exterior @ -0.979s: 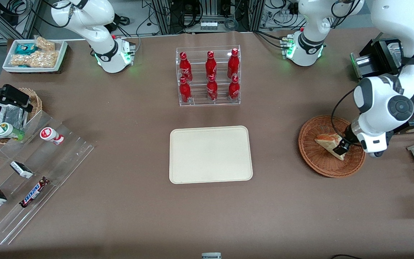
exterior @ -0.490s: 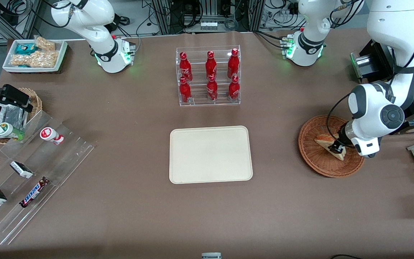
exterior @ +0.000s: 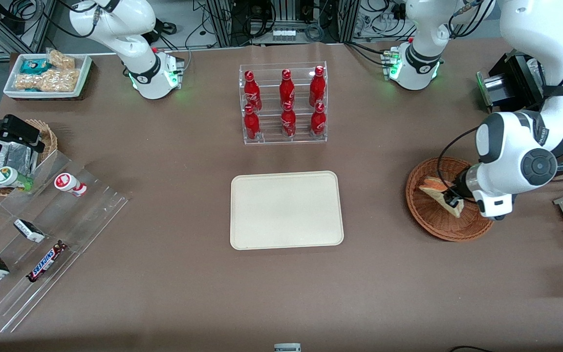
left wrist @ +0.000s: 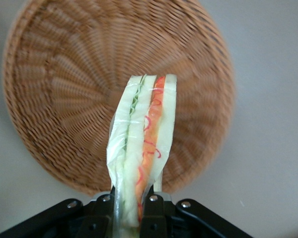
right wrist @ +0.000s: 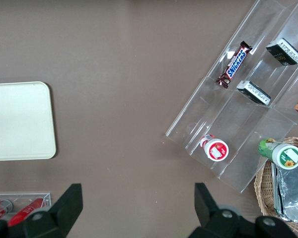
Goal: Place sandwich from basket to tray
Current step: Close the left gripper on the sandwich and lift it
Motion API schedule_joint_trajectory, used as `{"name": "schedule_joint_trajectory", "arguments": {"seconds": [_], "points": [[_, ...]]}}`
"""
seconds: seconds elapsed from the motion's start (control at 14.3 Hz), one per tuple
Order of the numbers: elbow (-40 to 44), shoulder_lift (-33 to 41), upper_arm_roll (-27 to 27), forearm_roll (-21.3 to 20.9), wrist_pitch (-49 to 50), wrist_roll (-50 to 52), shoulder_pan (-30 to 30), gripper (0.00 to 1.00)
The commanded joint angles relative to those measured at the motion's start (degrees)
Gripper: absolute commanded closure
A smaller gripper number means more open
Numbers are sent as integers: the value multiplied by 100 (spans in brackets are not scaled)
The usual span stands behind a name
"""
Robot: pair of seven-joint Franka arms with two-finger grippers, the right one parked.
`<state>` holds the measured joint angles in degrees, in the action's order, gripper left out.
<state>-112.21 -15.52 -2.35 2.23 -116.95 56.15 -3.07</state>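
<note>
Brown table: hand grips sandwich in basket.

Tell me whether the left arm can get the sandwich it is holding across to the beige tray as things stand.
Probably yes. The gripper, above the basket, is shut on the sandwich, which still looks to be resting on the weave. Only bare tabletop lies between the basket and the tray, and the bottle rack sits farther from the camera, off that path.
</note>
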Motion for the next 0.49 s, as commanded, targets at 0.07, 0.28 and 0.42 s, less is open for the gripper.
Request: {"name": "schedule_joint_trajectory", "arguments": {"seconds": [0.07, 0.28, 0.42], "points": [[321, -187, -703, 128, -82, 106, -158, 93], [874, -670, -890, 119, -328, 106, -789, 93], [1340, -1074, -890, 49, -495, 46, -1264, 93]]}}
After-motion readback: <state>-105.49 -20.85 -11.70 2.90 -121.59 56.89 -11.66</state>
